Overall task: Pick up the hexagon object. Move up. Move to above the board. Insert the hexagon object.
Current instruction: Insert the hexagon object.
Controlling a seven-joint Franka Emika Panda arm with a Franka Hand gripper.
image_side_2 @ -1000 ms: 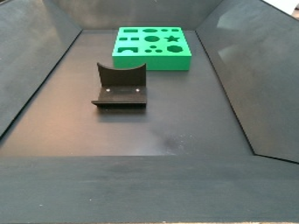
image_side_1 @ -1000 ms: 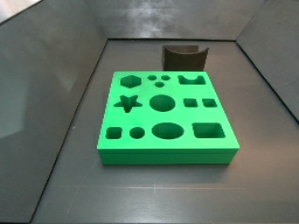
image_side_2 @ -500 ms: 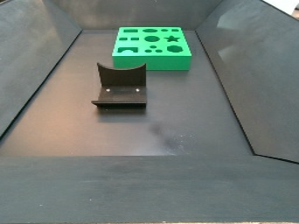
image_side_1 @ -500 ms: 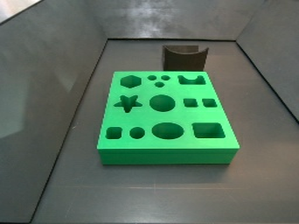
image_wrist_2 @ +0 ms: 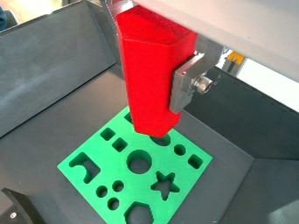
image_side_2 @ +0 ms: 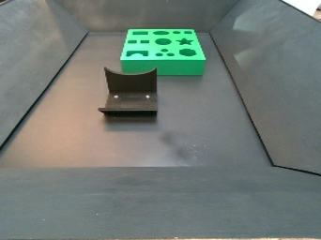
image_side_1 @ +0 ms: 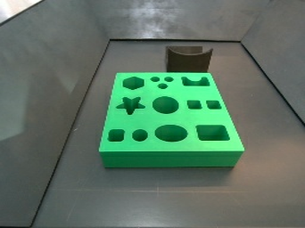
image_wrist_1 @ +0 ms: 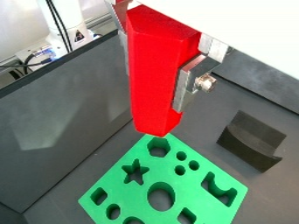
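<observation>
Nothing moved, gripper (image_wrist_1: 163, 83) clamping hexagon object (image_wrist_1: 155, 74) above board (image_wrist_1: 163, 184)

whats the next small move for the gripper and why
Probably lower straight down. In both wrist views the gripper holds the bright red hexagon peg high above the green board, roughly over its hexagon hole; check alignment first.
</observation>
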